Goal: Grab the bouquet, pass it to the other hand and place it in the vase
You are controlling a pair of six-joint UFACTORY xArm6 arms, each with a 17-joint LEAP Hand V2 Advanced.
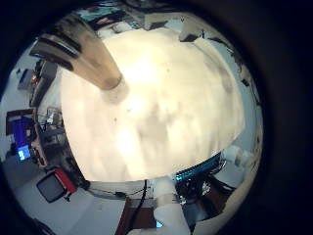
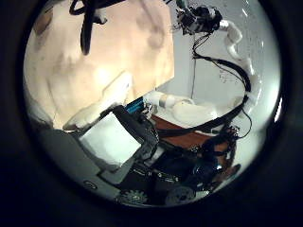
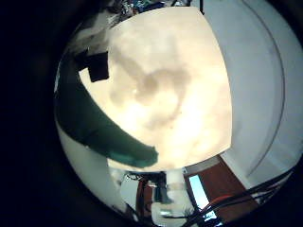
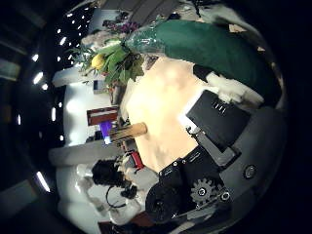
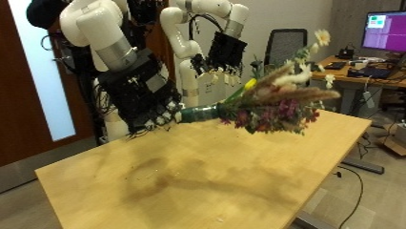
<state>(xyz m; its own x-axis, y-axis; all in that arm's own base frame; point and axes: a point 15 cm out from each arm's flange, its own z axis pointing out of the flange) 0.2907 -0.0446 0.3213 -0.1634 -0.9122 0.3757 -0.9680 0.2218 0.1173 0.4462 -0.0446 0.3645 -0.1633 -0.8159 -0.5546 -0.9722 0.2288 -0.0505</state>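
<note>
The bouquet is held clear of the desk, lying nearly level in the air, its green-wrapped stem end enclosed by the curled fingers of the right hand and its flower heads pointing away towards the far edge of the desk; in the right thumb side palm view the green wrap is seen close against the palm with the blooms beyond it; the left hand is seen above and behind the bouquet, apart from it, its fingers hanging down loosely and closed on nothing; the step in hand is judged to be the pass from right hand to left; for this to be done well, the stems should be kept steady and level while the left hand is brought down onto a bare stretch of the wrap beside the right hand, not onto the blooms, which would likely be crushed; the right fingers should be loosened only once the left fingers are firmly wrapped round the stems; no vase is seen standing on the desk in the left little finger side palm view.
</note>
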